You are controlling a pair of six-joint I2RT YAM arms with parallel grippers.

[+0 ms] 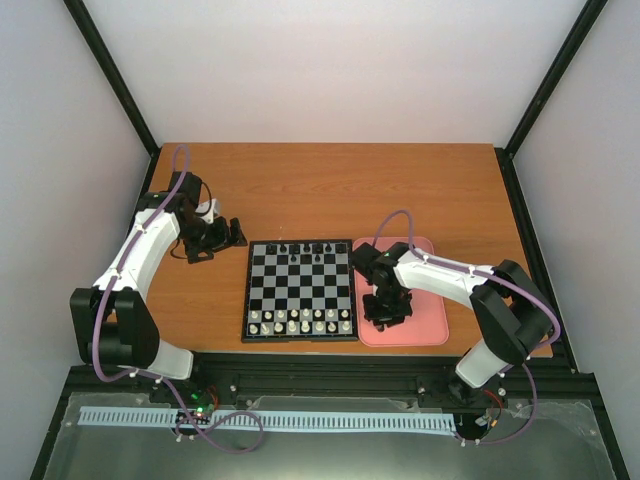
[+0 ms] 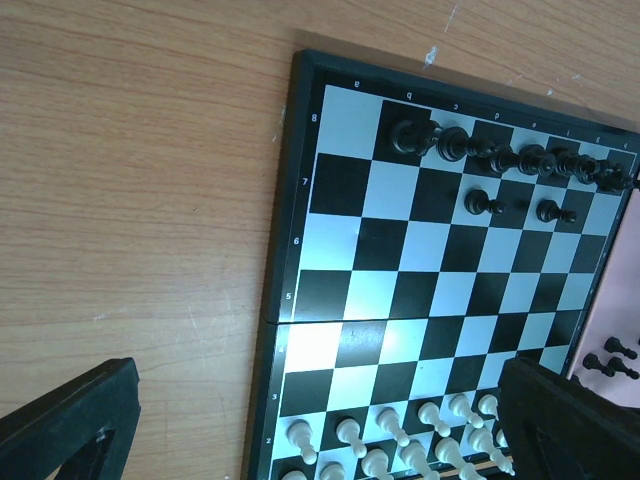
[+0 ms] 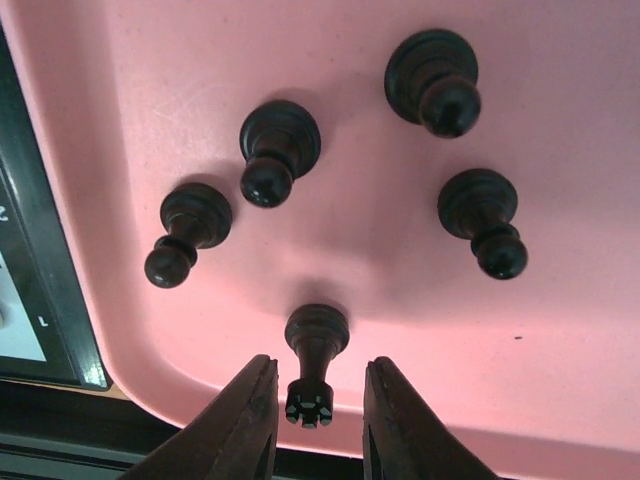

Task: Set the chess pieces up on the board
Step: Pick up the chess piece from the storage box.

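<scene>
My right gripper (image 3: 318, 395): jaws part-open, straddling the crowned piece (image 3: 316, 335) standing on the tray (image 3: 560, 330). Gaps on both sides, no grip. Four pawns (image 3: 280, 150) stand near it. My left gripper (image 1: 225, 238): wide open, holding nothing, left of the board (image 1: 300, 290).

Fingers (image 3: 245, 430) of the right gripper (image 3: 322, 365) run off the bottom edge; left of them the board (image 3: 40, 300) is cropped. Fingers (image 2: 70, 425) of the left gripper (image 2: 320, 385) show only as blurred dark corners.
</scene>
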